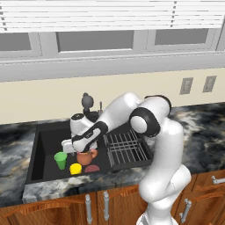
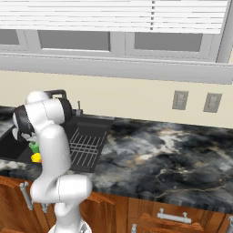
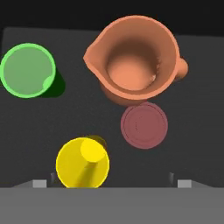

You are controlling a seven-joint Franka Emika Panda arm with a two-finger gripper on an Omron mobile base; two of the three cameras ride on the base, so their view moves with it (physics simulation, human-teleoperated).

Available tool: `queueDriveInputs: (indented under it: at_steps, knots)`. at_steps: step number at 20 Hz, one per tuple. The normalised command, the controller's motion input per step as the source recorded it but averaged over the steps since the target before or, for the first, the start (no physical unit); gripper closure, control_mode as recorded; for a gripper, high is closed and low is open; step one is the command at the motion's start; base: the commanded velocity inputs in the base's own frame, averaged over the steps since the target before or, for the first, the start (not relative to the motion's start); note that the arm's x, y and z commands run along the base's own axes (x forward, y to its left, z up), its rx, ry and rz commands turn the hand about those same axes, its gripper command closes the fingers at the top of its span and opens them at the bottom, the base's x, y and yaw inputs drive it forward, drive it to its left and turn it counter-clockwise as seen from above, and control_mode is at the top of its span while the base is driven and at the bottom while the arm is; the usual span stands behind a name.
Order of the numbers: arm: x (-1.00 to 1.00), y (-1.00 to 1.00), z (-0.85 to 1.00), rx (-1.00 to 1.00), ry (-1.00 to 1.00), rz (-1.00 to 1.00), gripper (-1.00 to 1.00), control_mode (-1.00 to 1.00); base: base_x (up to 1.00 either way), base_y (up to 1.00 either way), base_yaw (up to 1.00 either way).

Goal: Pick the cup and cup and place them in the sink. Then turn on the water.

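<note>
Green cup [image 1: 60, 160] stands upright on the sink floor, left part of the basin, mouth up — seen from above in the hand view [image 3: 28, 70] as an open ring. Yellow cup [image 1: 75, 168] sits just right of it and nearer the front wall, also upright; in the hand view [image 3: 82, 162] it lies right by the fingertips. The two cups are near but apart.

Terracotta jug [image 1: 86, 156] w/ handle stands right of the green cup, behind the yellow one, spout toward the green cup in the hand view [image 3: 133, 59]. Dull-red round disc [image 1: 92, 168] lies flat on the basin floor just in front of the jug, right of the yellow cup, not touching either.

Gripper [image 3: 111, 183] hangs above these items, pointing down; jaws spread wide, nothing between them — tips [image 3: 39, 183] show at each side of the hand view. From the left base view the hand is above the jug, in the basin's middle.

Sink [image 1: 44, 145] is matte black, set in black-and-white marble counter [image 2: 173, 159]. Wire rack [image 1: 127, 147] fills its right part. Black faucet [image 1: 87, 102] w/ rounded head stands at the far rim.
</note>
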Motion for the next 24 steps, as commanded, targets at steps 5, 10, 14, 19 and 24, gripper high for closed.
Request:
queueDriveInputs:
  at_steps: [5,10,14,19,24]
  knots:
    - [-0.09,-0.22,0.19,0.00,-0.09,0.00,-1.00,-1.00,0.00,0.00,0.00]
    - [-0.03,-0.21,0.19,0.00,-0.11,0.00,-1.00,-1.00,0.00,0.00,0.00]
    - [0.00,-0.13,0.28,0.00,-0.11,0.00,-1.00,-1.00,0.00,0.00,0.00]
    - [0.00,-0.15,0.32,0.00,-0.12,0.00,-1.00,-1.00,0.00,0.00,0.00]
    - [0.00,-0.18,0.36,0.00,-0.10,0.00,-1.00,-1.00,0.00,0.00,0.00]
